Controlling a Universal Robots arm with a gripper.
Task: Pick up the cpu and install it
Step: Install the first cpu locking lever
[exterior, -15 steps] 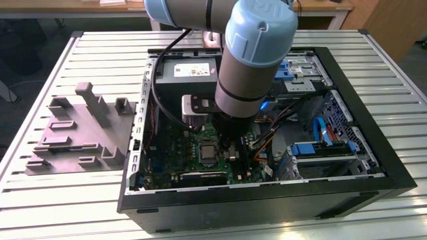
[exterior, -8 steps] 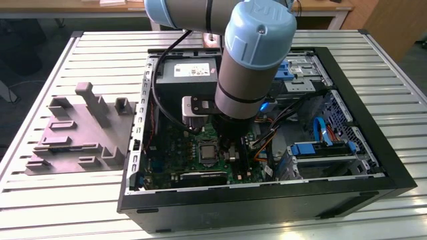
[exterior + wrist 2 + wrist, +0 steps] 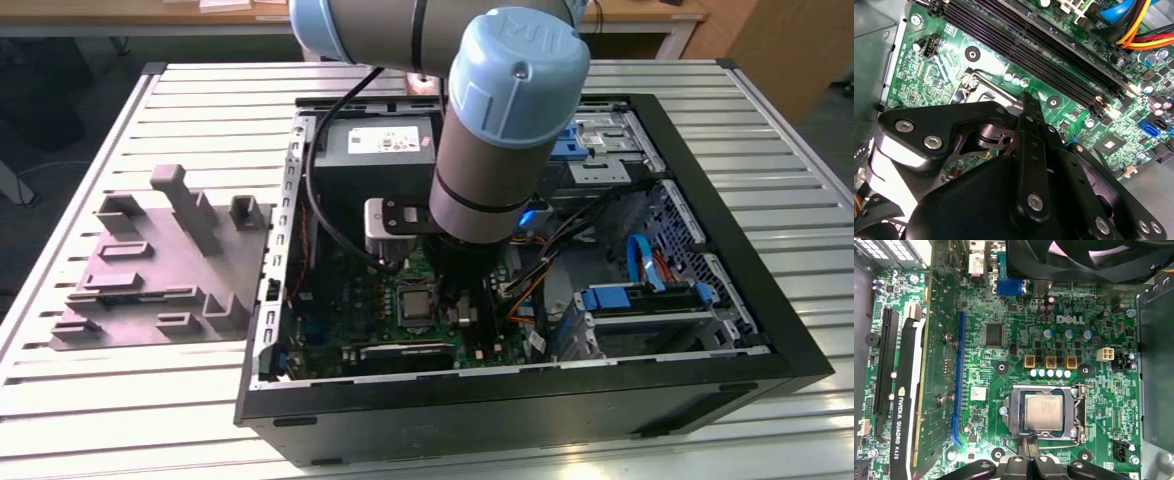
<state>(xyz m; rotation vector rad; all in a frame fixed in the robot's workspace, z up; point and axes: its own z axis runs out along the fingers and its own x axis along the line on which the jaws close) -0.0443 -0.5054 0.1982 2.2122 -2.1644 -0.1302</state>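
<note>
First wrist view: one cpu (image 3: 1043,411), flat square with a silvery-grey top, lies seated in the metal-framed socket (image 3: 1015,412) on the green motherboard (image 3: 1019,347).
Gripper (image 3: 1029,446) hangs just beside the socket's edge, black fingers pressed together, holding nothing; case walls (image 3: 727,215) hem the arm (image 3: 501,130).

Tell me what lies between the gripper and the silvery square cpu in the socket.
In the first wrist view, only the metal socket frame's edge and its thin wire lever separate the gripper from the silvery square cpu.
</note>
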